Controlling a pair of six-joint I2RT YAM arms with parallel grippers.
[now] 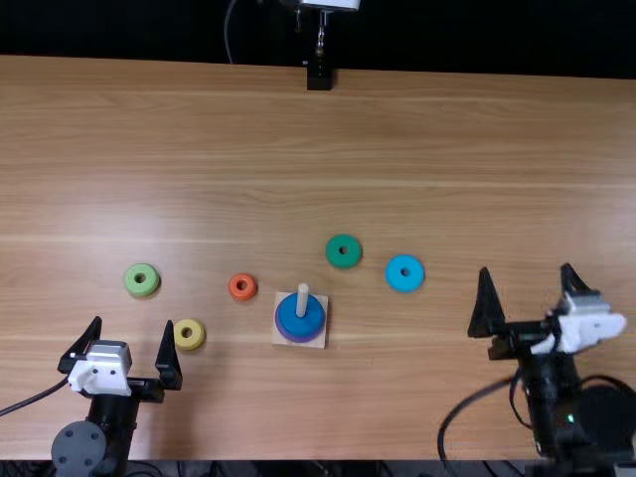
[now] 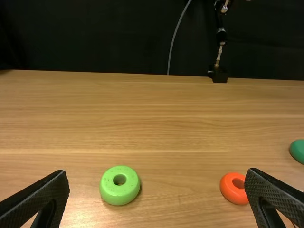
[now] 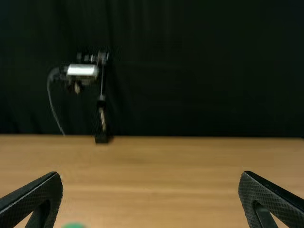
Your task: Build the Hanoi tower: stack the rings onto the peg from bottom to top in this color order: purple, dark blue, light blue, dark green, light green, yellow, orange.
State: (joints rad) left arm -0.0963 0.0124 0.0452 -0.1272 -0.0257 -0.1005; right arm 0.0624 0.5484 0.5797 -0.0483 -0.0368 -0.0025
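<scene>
Hanoi tower (image 1: 301, 324) standing two rings tall on its peg

Purple ring (image 1: 296, 340) is lying lowest on the peg (image 1: 303, 298), with the dark blue ring resting upon it. Dark green ring (image 1: 343, 262) and light blue ring (image 1: 404, 284) are lying right of the peg; orange ring (image 1: 234, 292), yellow ring (image 1: 189, 344) and light green ring (image 1: 141, 291), left. Left gripper (image 1: 133, 322) and right gripper (image 1: 526, 268) are flanking the peg, fingers standing wide apart

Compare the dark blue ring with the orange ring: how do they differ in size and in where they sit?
The dark blue ring is clearly wider than the orange ring.
The dark blue ring sits around the peg, while the orange ring lies loose on the table.
Both are round and lie flat.
</scene>
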